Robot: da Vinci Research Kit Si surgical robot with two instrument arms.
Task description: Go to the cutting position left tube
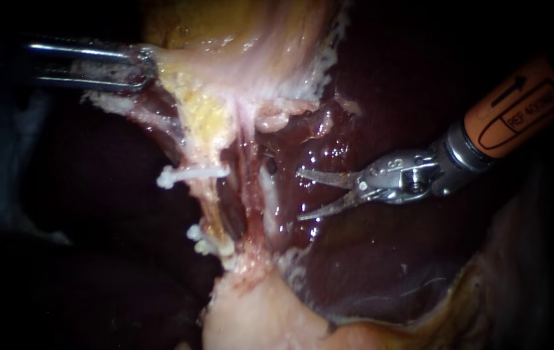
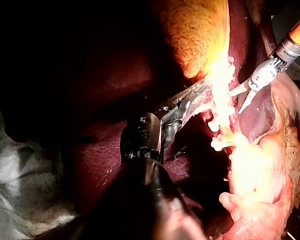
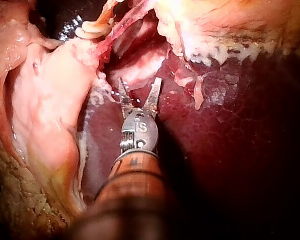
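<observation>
Left tube (image 1: pixel 210 204): thin pale strand with the white clip (image 1: pixel 192 174) set across it. It runs down from that clip to the lower clips (image 1: pixel 207 245). Right tube (image 1: pixel 249 194) lies alongside, just right of the white clip.

Right tool (image 1: pixel 299 194): further right of the white clip, over the liver (image 1: pixel 380 259). Blades are spread wide with nothing between them. Tips point toward the clip, near the right tube but clear of both tubes.

Left tool (image 1: pixel 144 68): up and left of the white clip, jaws clamped on the edge of the gallbladder (image 1: pixel 238 58). The tissue from there down to the clip looks stretched.
</observation>
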